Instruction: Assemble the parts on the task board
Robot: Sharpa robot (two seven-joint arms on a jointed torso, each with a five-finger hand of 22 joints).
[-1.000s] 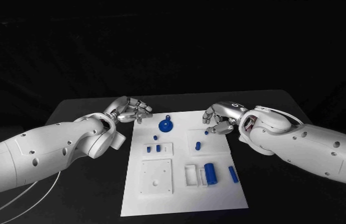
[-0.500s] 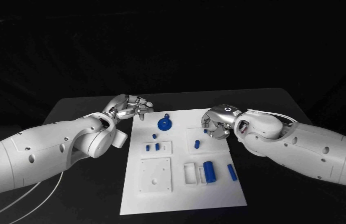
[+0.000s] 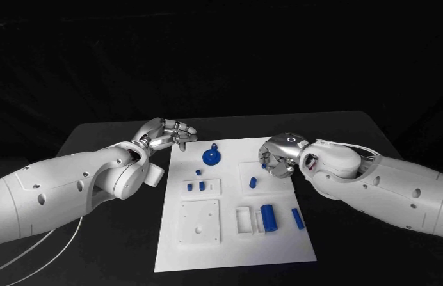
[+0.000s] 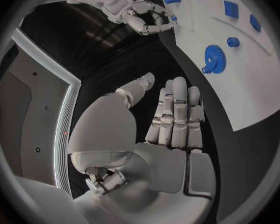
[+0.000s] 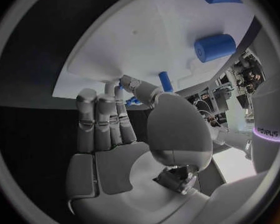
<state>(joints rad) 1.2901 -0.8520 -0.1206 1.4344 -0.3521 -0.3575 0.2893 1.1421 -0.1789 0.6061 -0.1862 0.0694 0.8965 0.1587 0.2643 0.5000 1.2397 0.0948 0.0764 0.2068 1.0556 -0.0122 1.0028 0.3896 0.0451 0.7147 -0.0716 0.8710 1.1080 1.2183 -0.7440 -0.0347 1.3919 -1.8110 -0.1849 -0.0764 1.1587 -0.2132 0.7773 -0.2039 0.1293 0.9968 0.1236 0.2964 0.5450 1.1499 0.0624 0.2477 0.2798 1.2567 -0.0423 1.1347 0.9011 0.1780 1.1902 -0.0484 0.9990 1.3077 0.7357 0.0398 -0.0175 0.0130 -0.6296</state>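
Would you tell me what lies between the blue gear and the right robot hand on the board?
In the head view, bare white task board and part of a raised white plate lie between the blue gear and the right robot hand.

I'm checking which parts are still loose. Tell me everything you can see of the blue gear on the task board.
The blue gear is a toothed disc of plastic-looking material with a raised hub and a small tab or loop at its far edge. It lies flat on the far part of the white task board, near its left side. Neither hand touches it; the left hand is off the board beside it.
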